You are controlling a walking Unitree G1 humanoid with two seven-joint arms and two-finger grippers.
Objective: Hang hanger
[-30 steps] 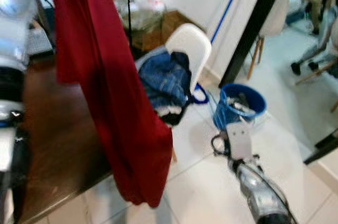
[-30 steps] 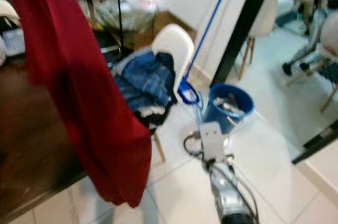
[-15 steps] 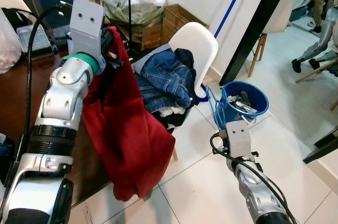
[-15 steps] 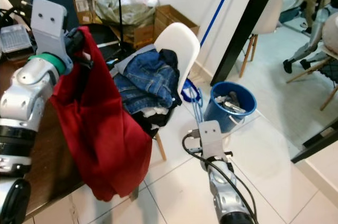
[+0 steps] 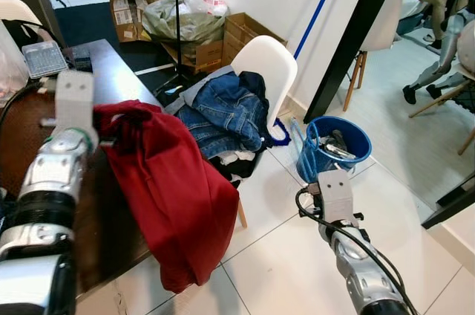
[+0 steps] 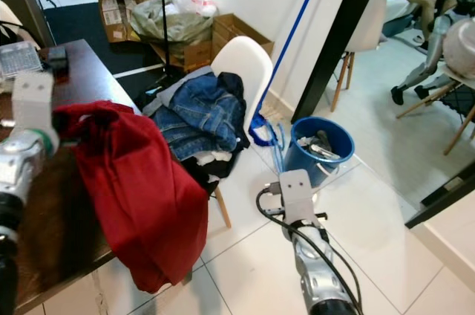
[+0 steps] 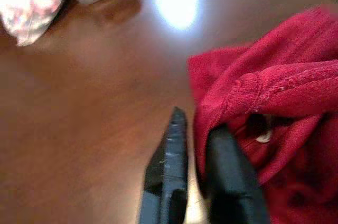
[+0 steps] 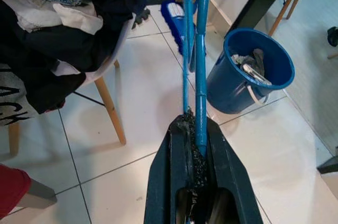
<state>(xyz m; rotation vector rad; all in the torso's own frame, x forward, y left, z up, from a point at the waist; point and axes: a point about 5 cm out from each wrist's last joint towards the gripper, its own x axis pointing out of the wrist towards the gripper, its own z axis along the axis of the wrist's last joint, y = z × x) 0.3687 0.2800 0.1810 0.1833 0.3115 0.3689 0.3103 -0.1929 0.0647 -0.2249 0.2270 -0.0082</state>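
left eye view has the left gripper (image 5: 111, 118) low over the dark wooden table (image 5: 44, 151), where half a second ago it was raised high with the red garment (image 5: 174, 189) dangling from it. the arm has come down and the cloth now lies heaped on the table's near right corner, with most of its length spilling over the edge toward the tiled floor (image 5: 282, 255). the camera has hardly moved between these moments, so the shift is the arm's, not the head's.

left wrist view shows the two black fingers (image 7: 174, 166) nearly together, one of them pressed under a ribbed hem of the red cloth, so the gripper looks clenched on a fold of the garment. a small pale shape sits inside the folds; it is not the hanger, which is blue and held in the right gripper.

to the right, a white chair (image 5: 271, 66) is piled with a denim jacket (image 5: 230, 111) and other clothes, and a blue bucket (image 5: 334, 148) stands beyond it beside a blue mop handle (image 8: 199, 60). the right gripper (image 8: 196, 145) hangs low over the tiles, still, its fingers closed on the blue hanger.

my reading: lowering the garment to the table moves it away from any rail, so hanging looks further off now; a regrip or rest seems likely.
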